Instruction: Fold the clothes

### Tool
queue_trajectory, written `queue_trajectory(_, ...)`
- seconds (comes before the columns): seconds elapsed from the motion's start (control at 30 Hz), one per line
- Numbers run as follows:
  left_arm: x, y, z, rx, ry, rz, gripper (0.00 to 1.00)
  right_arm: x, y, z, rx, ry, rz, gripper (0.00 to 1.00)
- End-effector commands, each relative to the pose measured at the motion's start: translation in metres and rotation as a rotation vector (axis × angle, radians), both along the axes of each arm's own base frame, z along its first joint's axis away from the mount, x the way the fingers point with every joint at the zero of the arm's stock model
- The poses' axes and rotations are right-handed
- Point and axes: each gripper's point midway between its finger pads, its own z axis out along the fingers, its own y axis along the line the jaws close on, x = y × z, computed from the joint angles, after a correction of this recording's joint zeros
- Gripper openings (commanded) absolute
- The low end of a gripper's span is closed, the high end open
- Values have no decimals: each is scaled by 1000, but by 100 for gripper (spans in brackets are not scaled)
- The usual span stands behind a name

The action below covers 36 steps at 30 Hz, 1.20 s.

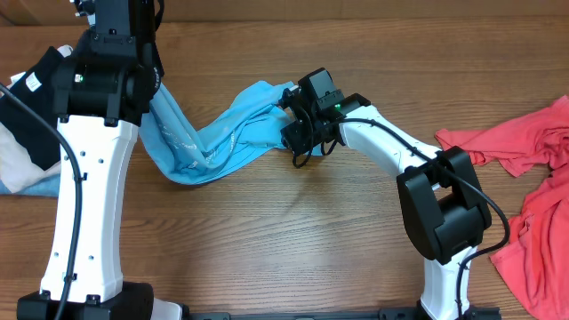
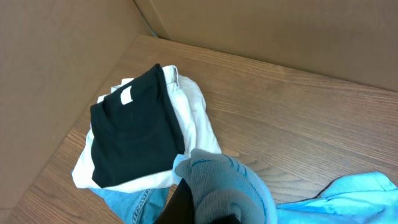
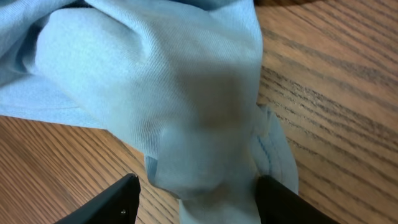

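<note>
The sky-blue shirt (image 1: 213, 142) is stretching across the counter (image 1: 293, 240), and the left end effector (image 2: 208, 210) is pinching one end tight (right beside a pile of folded clothes (image 2: 134, 134)). The right end effector (image 3: 194, 198) is standing partly open, with a bunch of the other end sitting between its fingers. The coral-red shirt (image 1: 533, 169) is lying crumpled at the counter's right edge.

Left arm (image 1: 89, 204) and right arm (image 1: 384, 142) pair white shells with black joints (image 1: 442, 209). Black cables (image 1: 80, 191) trail along both, dark screws (image 1: 82, 157) dot the left, and a green light (image 1: 338, 108) glows behind the black right hand (image 3: 198, 190).
</note>
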Motion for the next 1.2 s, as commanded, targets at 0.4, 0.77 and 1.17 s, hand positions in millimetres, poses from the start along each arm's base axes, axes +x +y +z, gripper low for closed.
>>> queue_trajectory(0.4, -3, -1, 12, 3, -29, -7, 4, -7, 7, -32, -18, 45, 20, 54)
queue_trajectory(0.77, -3, 0, 13, 9, -32, -1, 4, 19, -62, 57, -190, -56, -265, 4)
queue_trajectory(1.17, -4, 0, 12, 9, -26, -1, 4, 22, -144, 182, -187, -174, -323, 13)
